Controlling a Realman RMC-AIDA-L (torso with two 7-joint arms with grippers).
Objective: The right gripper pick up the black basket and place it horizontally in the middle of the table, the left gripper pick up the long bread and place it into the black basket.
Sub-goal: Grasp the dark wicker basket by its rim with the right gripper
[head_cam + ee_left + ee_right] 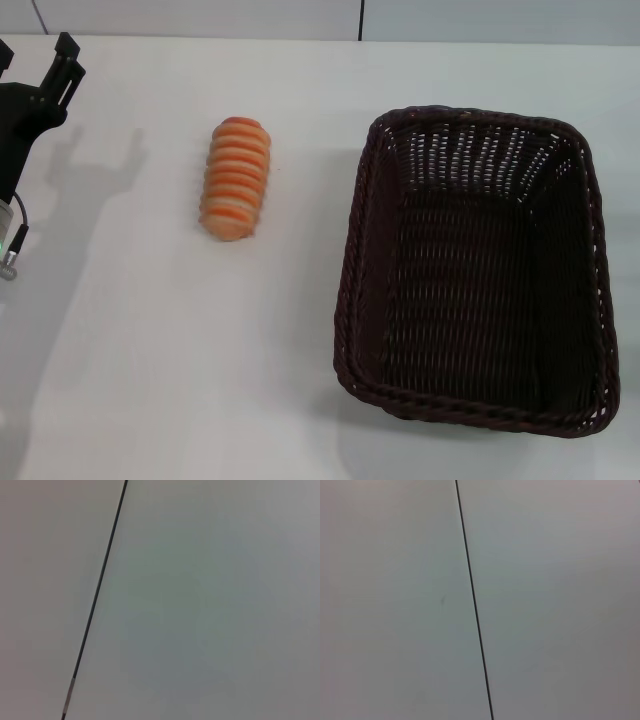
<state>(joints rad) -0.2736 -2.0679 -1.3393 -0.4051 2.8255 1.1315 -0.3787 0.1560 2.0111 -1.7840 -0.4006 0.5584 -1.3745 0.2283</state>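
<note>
Fingers (66,55) well apart from long bread (236,178).

dark woven black basket (478,270) sits upright at right; striped orange long bread (236,178) lies well apart leftward.

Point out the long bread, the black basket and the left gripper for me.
long bread (236,179), head view, middle of its striped top.
black basket (362,240), head view, left woven wall.
left gripper (58,66), head view, between its raised fingertips at the table's left edge.
</note>
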